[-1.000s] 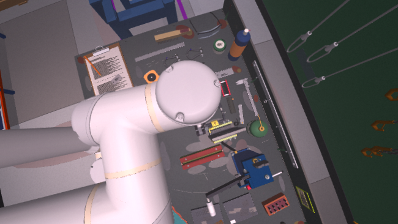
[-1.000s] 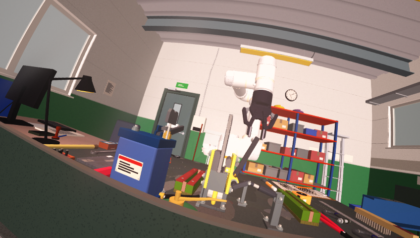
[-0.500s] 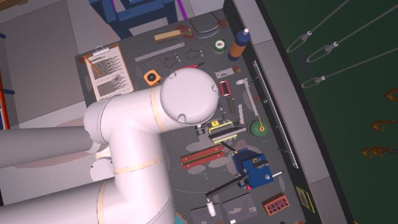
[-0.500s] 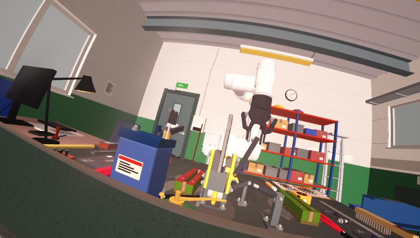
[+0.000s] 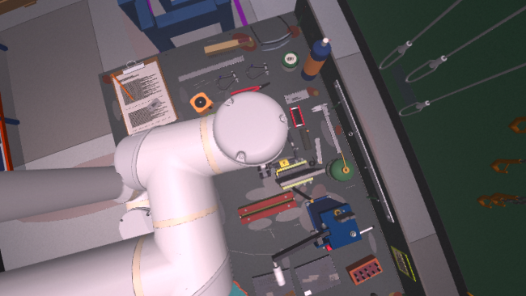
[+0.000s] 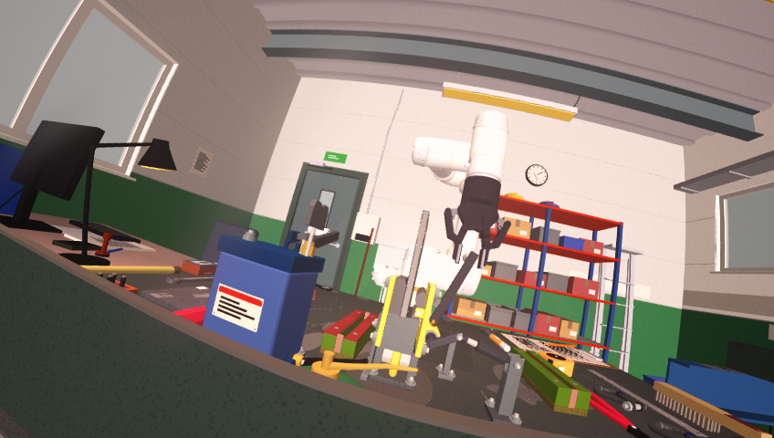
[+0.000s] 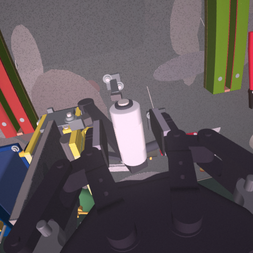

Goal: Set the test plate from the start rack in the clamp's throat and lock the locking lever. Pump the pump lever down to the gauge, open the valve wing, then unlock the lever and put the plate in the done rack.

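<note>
The grey test plate [image 6: 414, 258] stands upright in the throat of the yellow-framed clamp [image 6: 401, 320], rising well above it. Beside the clamp the locking lever [image 6: 461, 277] slants up to a white-capped handle [image 7: 128, 133]. My gripper [image 7: 130, 130] hangs right over that handle with its fingers on either side of it; it is open and holds nothing. The blue pump block [image 5: 334, 220] sits nearby with its long dark pump lever [image 5: 297, 244] reaching out to a white grip [image 5: 278, 274]. The green start rack [image 7: 224, 46] and the red done rack [image 5: 267, 207] lie flat on the bench.
A large blue box [image 6: 263, 296] stands at the bench's near edge, seen from the second side camera. A green gauge disc [image 5: 341, 170] with a yellow wing [image 6: 347, 369] sits by the clamp. Hand tools, a clipboard [image 5: 142, 94] and a bottle [image 5: 317, 58] crowd the far end.
</note>
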